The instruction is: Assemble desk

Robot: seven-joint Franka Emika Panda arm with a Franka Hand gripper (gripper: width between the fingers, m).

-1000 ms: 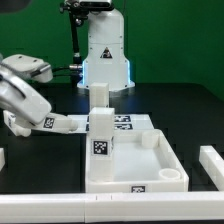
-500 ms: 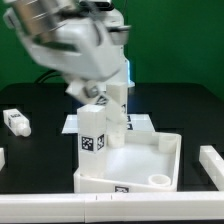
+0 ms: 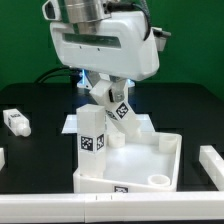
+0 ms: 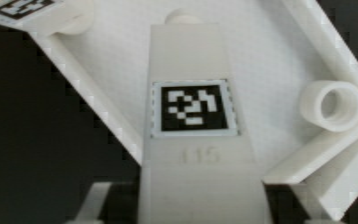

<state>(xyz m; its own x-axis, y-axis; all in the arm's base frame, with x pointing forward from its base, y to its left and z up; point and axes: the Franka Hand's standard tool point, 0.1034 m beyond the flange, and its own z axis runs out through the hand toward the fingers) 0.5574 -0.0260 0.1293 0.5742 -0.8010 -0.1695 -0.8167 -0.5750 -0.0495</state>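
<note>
The white desk top (image 3: 150, 160) lies rim-up in the middle of the table. One square-post leg (image 3: 92, 138) stands upright in the corner nearest the exterior view's left, its tag facing the camera. My gripper (image 3: 108, 92) is shut on a second leg (image 3: 121, 110) and holds it tilted over the far left part of the top. In the wrist view this leg (image 4: 190, 120) runs out from between my fingers (image 4: 105, 200), tag up, and my gripper (image 4: 194, 208) is closed round its end. A round corner hole (image 4: 332, 103) of the top lies beside it.
A loose tagged leg (image 3: 15, 121) lies on the black table at the exterior view's left. White pieces lie at the right edge (image 3: 210, 165) and left edge (image 3: 2, 158). The marker board (image 3: 142, 122) shows behind the desk top.
The arm has shifted toward the exterior view's right and now holds the second leg tilted over the desk top. The upright leg and the top have stayed put since half a second ago.
</note>
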